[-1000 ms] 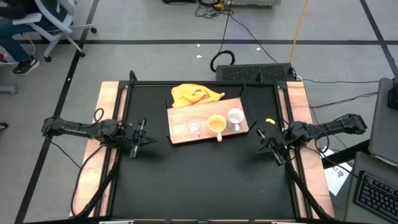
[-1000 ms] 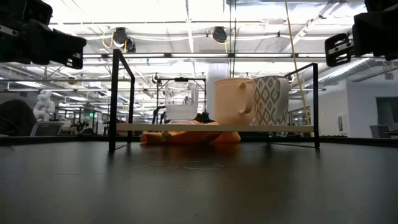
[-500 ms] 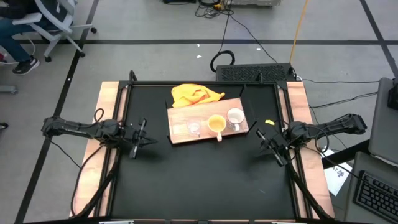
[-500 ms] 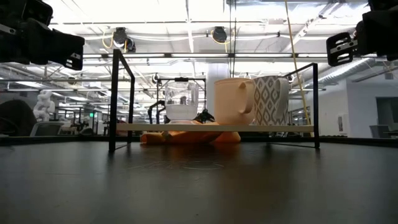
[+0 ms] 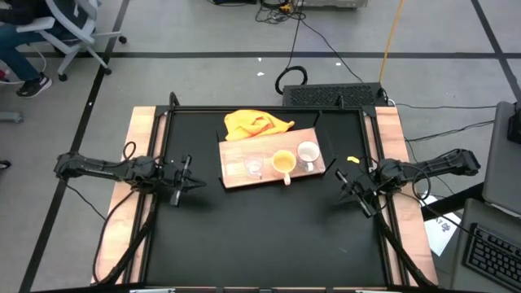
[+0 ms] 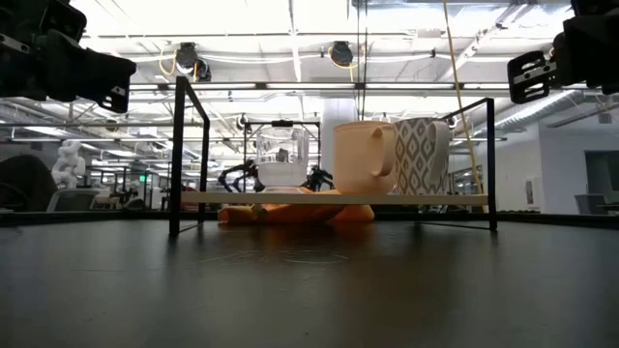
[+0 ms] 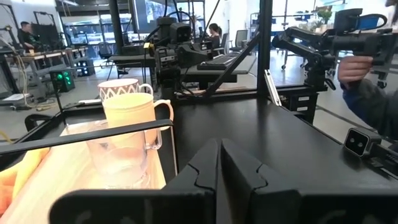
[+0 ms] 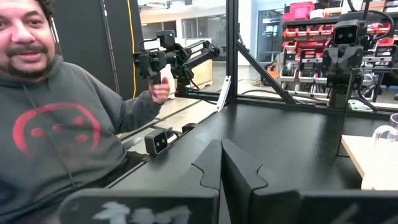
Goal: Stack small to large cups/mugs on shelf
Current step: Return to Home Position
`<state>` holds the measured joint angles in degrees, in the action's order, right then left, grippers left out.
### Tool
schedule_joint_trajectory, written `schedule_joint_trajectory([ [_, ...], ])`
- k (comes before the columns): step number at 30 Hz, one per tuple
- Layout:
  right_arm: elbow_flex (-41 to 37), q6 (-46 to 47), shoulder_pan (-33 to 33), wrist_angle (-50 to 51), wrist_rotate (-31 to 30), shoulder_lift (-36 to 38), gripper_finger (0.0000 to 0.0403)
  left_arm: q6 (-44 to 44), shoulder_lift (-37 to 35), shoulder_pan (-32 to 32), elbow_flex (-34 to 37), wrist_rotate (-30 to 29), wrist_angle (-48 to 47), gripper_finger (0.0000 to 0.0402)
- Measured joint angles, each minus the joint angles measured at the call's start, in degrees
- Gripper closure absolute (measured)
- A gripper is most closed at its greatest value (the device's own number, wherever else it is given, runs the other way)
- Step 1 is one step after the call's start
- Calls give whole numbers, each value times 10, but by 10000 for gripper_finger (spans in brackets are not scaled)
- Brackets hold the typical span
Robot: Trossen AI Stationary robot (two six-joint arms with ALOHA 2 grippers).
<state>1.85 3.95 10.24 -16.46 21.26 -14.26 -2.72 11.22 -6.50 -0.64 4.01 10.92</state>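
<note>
Tiny clear glass cup (image 5: 255, 166), yellow-orange handled mug (image 5: 283, 163), white patterned mug (image 5: 308, 152), rowed on light-brown wooden shelf (image 5: 235, 152): judged light, rigid, breakable, best gripped at rim; left gripper (image 7: 221, 147), right gripper (image 8: 221, 147) flank it, fingers closed empty.

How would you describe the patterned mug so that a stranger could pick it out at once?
On the black table is a light wooden board carrying three cups in a row. The patterned mug stands at the end nearest the right arm, beside the yellow mug. It alone is white with a grey diamond pattern.
</note>
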Motion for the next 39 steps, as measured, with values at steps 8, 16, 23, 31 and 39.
schedule_joint_trajectory([
  [8,0,28,0,9,0,0,403,0,0,0,0,0,0,379],
  [16,0,29,0,9,-1,0,403,0,0,0,0,0,0,399],
  [23,0,29,0,9,-1,0,403,0,0,0,0,0,0,379],
  [31,0,29,0,9,-1,0,403,0,0,0,0,-1,0,371],
  [39,0,29,0,9,-1,0,403,0,0,0,0,-1,0,371],
])
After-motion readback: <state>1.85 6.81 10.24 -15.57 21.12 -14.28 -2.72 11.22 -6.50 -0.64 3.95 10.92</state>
